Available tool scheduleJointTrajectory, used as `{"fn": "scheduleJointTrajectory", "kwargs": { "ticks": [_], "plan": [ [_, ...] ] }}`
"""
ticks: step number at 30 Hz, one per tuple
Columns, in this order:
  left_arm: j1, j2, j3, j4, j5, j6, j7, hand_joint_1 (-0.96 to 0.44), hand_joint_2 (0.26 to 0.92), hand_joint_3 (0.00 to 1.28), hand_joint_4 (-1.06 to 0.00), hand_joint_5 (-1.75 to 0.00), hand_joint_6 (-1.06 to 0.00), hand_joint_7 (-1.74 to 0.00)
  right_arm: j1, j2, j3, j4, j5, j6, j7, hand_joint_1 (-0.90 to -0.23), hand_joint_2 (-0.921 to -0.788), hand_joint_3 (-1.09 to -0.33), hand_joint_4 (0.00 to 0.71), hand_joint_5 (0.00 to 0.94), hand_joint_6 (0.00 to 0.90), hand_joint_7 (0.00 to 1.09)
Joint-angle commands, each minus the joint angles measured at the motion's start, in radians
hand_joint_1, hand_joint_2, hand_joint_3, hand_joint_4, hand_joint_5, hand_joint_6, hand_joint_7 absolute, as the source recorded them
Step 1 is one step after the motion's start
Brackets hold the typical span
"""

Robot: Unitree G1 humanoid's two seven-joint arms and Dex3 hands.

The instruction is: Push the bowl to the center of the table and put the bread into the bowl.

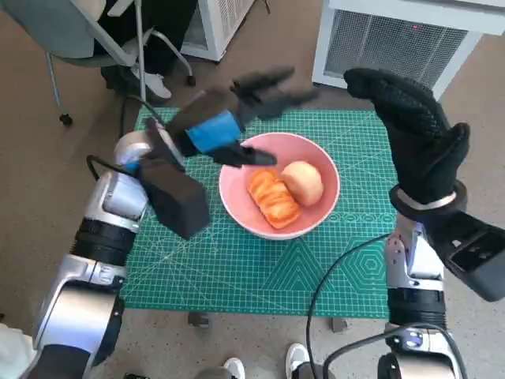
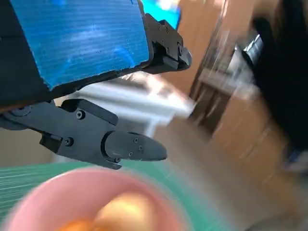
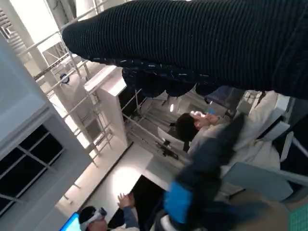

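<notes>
A pink bowl [image 1: 251,216] sits near the middle of the green cutting mat [image 1: 237,268]. Two pieces of bread lie in it: a ridged orange loaf [image 1: 273,199] and a round pale bun [image 1: 304,181]. My left hand [image 1: 229,118] hovers above the bowl's far left rim with its fingers spread and nothing in them. In the left wrist view its fingers [image 2: 130,147] hang over the blurred bowl [image 2: 53,197] and bread [image 2: 122,211]. My right hand [image 1: 414,130] is raised over the mat's far right corner, empty, fingers apart.
A white appliance [image 1: 394,35] stands beyond the table's far right. A chair [image 1: 87,35] and a person's legs [image 1: 158,47] are at the far left. Feet [image 1: 264,365] show at the near edge. People [image 3: 202,127] appear in the right wrist view.
</notes>
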Motion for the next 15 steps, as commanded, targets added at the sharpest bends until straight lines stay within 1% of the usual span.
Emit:
{"fn": "scheduleJointTrajectory", "kwargs": {
  "ticks": [1,3,5,7,9,10,11,15],
  "plan": [
    [0.045,-0.042,0.074,-0.056,-0.102,0.021,0.037,-0.64,0.921,0.35,-0.13,-0.01,-0.28,0.00,-0.021,-0.010,-0.008,0.004,-0.021,0.008,-0.030,-0.578,-0.921,-0.812,-0.001,0.484,-0.001,0.68],
    [0.062,-0.060,0.101,-0.077,-0.145,0.026,0.044,-0.65,0.921,0.38,-0.14,-0.01,-0.28,0.00,-0.030,-0.012,-0.010,0.005,-0.022,0.011,-0.041,-0.580,-0.921,-0.805,0.002,0.485,-0.001,0.68],
    [0.080,-0.077,0.126,-0.097,-0.191,0.029,0.044,-0.68,0.921,0.41,-0.15,-0.01,-0.29,-0.01,-0.040,-0.012,-0.012,0.006,-0.025,0.012,-0.055,-0.585,-0.921,-0.793,0.021,0.458,-0.001,0.68],
    [0.098,-0.092,0.148,-0.114,-0.232,0.026,0.042,-0.69,0.921,0.42,-0.16,-0.01,-0.30,-0.01,-0.051,-0.010,-0.012,0.009,-0.032,0.009,-0.070,-0.589,-0.921,-0.780,0.045,0.421,-0.001,0.69],
    [0.120,-0.111,0.170,-0.138,-0.282,0.023,0.037,-0.69,0.921,0.43,-0.17,-0.02,-0.30,-0.02,-0.064,-0.002,-0.011,0.010,-0.045,0.001,-0.091,-0.593,-0.921,-0.765,0.091,0.346,-0.001,0.69],
    [0.131,-0.120,0.181,-0.150,-0.309,0.023,0.031,-0.68,0.921,0.43,-0.17,-0.02,-0.30,-0.02,-0.072,0.001,-0.011,0.012,-0.052,-0.002,-0.100,-0.594,-0.921,-0.762,0.100,0.331,-0.001,0.69],
    [0.138,-0.125,0.187,-0.158,-0.326,0.025,0.026,-0.67,0.921,0.43,-0.17,-0.02,-0.31,-0.02,-0.076,0.003,-0.010,0.013,-0.056,-0.004,-0.106,-0.595,-0.921,-0.757,0.123,0.292,-0.001,0.69],
    [0.164,-0.143,0.217,-0.181,-0.395,0.038,0.010,-0.66,0.921,0.42,-0.19,-0.02,-0.31,-0.02,-0.108,0.008,-0.010,0.038,-0.060,-0.011,-0.121,-0.594,-0.921,-0.749,0.156,0.237,-0.001,0.69]
  ]
}}
